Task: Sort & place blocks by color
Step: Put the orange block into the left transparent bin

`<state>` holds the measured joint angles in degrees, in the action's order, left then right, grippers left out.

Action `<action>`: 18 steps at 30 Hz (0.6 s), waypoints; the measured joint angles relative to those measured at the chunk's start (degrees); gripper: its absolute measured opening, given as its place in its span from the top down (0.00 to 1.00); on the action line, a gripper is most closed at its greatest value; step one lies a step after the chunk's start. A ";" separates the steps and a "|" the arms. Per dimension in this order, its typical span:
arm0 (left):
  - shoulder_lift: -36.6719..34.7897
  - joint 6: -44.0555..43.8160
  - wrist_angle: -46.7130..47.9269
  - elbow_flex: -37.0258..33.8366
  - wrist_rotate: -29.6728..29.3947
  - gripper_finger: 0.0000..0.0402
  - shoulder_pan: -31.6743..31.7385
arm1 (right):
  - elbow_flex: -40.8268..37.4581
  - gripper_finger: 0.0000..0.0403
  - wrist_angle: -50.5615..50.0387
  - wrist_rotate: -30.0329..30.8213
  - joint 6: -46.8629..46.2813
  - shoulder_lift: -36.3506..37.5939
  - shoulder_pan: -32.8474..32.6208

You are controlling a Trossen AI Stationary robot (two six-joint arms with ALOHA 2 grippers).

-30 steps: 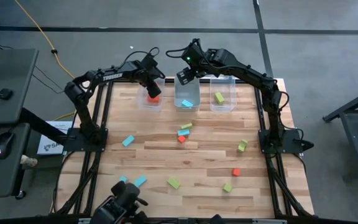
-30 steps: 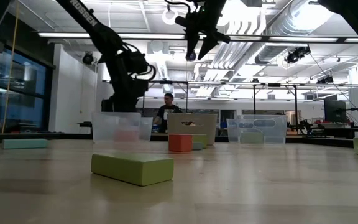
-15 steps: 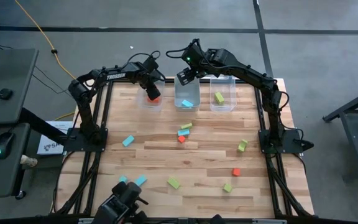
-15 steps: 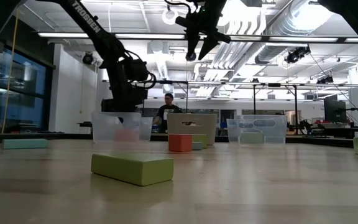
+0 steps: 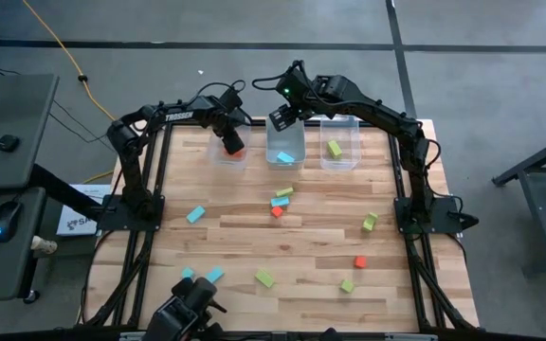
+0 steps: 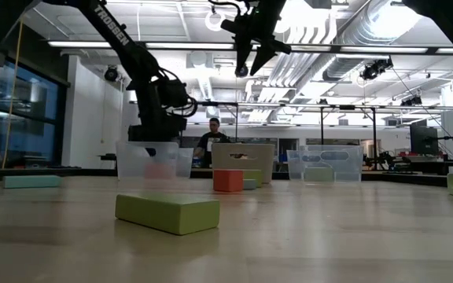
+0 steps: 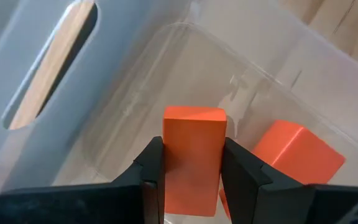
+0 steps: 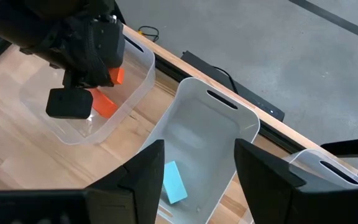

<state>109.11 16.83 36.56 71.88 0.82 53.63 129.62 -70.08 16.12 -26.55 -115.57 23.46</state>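
Three clear bins (image 5: 283, 154) stood in a row at the far edge of the pale wood-plank counter (image 5: 311, 246). Over the leftmost one, the left gripper (image 7: 191, 174) had its jaws clamped on a red-orange block (image 7: 192, 152). Over the middle bin, the right gripper (image 8: 194, 171) hung with jaws apart. Other blocks (image 5: 281, 201) lay scattered on the counter. Beyond stretched a bright workshop with a person (image 6: 212, 141).

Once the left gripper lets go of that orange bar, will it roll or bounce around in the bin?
Probably not: the orange bar looks flat-faced, so it should land and stay. It looks stiff and unbent in the left gripper. It may knock the orange block beside it.
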 joint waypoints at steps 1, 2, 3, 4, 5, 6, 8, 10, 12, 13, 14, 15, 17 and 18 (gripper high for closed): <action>0.18 -0.18 0.08 0.00 0.00 0.80 0.00 | 0.00 0.54 0.00 0.00 0.00 0.00 0.00; 0.29 -0.46 0.27 0.00 0.00 0.80 0.00 | 0.00 0.54 0.00 0.00 0.00 0.00 -0.03; 0.29 -0.64 0.25 0.00 0.00 0.80 0.00 | 0.00 0.54 0.00 0.00 -0.01 0.00 -0.08; 0.29 -0.96 0.09 0.00 0.00 0.80 -0.02 | 0.00 0.54 0.00 0.00 0.00 0.00 -0.14; 0.29 -1.10 0.04 0.00 0.00 0.79 -0.02 | 0.00 0.54 0.02 0.02 0.00 0.00 -0.20; 0.26 -1.12 0.07 0.00 0.00 0.79 -0.02 | 0.00 0.54 0.00 0.02 0.00 0.00 -0.24; 0.06 -1.17 -0.13 0.00 -0.22 0.78 -0.02 | 0.00 0.54 0.01 0.01 0.00 0.00 -0.32; -0.01 -1.19 -0.30 0.00 -0.23 0.76 -0.02 | 0.00 0.54 0.02 0.01 -0.01 0.00 -0.39; -0.01 -1.07 -0.13 0.00 -0.22 0.74 -0.02 | 0.00 0.54 0.00 0.00 -0.02 0.00 -0.39; -0.01 -1.06 -0.16 0.00 -0.22 0.73 -0.02 | 0.00 0.54 0.02 0.00 -0.02 0.00 -0.39; -0.01 -1.10 -0.17 0.00 -0.22 0.71 -0.02 | 0.00 0.54 0.02 0.00 -0.02 0.00 -0.39; -0.01 -1.15 -0.13 0.00 -0.22 0.70 -0.02 | 0.00 0.54 0.02 0.00 -0.02 0.00 -0.39; -0.01 -1.17 -0.15 0.00 -0.22 0.67 -0.02 | 0.00 0.54 0.02 0.00 -0.02 0.00 -0.39; -0.01 -1.17 -0.15 0.00 -0.22 0.66 -0.02 | 0.00 0.54 0.02 0.02 0.00 0.00 -0.39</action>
<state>109.10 15.66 36.40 71.88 0.60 53.60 129.62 -70.06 16.14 -26.55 -115.57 23.07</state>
